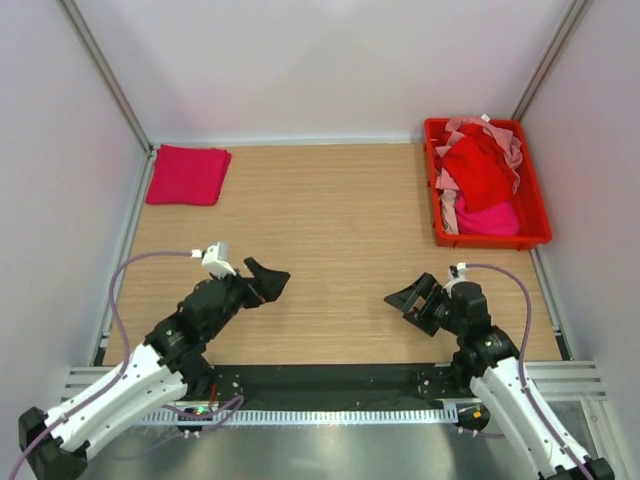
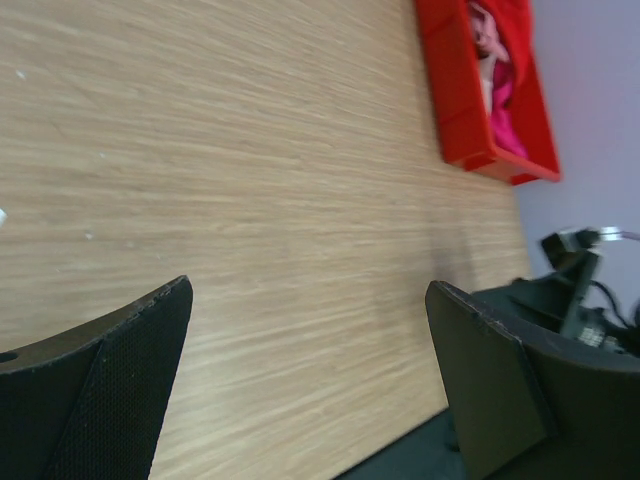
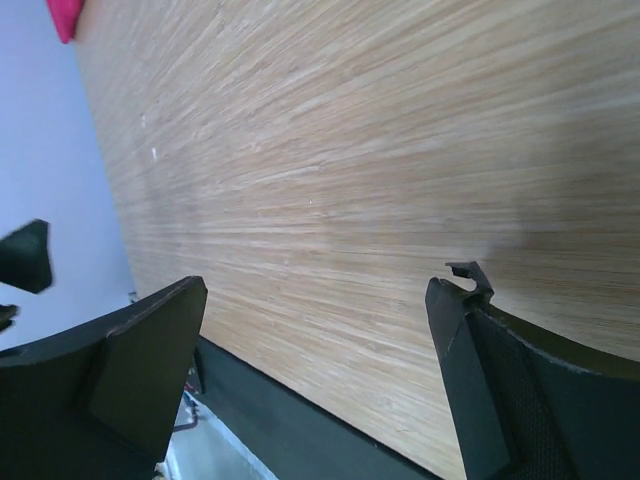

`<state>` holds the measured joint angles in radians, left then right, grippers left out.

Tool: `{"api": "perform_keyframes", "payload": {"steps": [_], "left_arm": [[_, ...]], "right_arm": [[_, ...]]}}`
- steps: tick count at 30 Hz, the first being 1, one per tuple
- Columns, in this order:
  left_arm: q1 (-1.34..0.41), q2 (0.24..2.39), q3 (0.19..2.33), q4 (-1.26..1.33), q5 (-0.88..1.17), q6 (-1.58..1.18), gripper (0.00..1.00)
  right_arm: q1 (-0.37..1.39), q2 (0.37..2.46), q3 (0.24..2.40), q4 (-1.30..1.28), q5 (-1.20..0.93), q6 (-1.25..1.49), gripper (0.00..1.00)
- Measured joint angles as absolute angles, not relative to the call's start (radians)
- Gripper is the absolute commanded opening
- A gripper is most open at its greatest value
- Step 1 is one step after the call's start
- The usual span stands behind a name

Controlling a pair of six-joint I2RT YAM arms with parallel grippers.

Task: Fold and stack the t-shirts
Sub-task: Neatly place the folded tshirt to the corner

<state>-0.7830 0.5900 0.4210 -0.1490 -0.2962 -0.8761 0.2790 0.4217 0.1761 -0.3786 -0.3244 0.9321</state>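
My left end effector [image 1: 268, 281] and right end effector [image 1: 405, 298] stood wide open, empty, well apart from the bin [image 1: 545, 215].

In the left wrist view the top edge is cutting the bin [image 2: 455, 90] short, and the heaped shirts [image 2: 500, 100] inside are overlapping (their count cannot be told). In the right wrist view the folded shirt [image 3: 62, 18] is showing only a corner at the top left edge. The left arm [image 1: 110, 400] and right arm [image 1: 515, 395] are running off the overhead view's bottom edge.
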Motion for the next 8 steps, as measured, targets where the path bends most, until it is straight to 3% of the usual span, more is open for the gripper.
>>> {"api": "perform_keyframes", "payload": {"steps": [8], "left_arm": [[-0.783,0.028,0.116,-0.179,-0.195,-1.094,1.0]], "right_arm": [[0.279,0.027,0.112,-0.373,-0.371,1.056,1.0]]}}
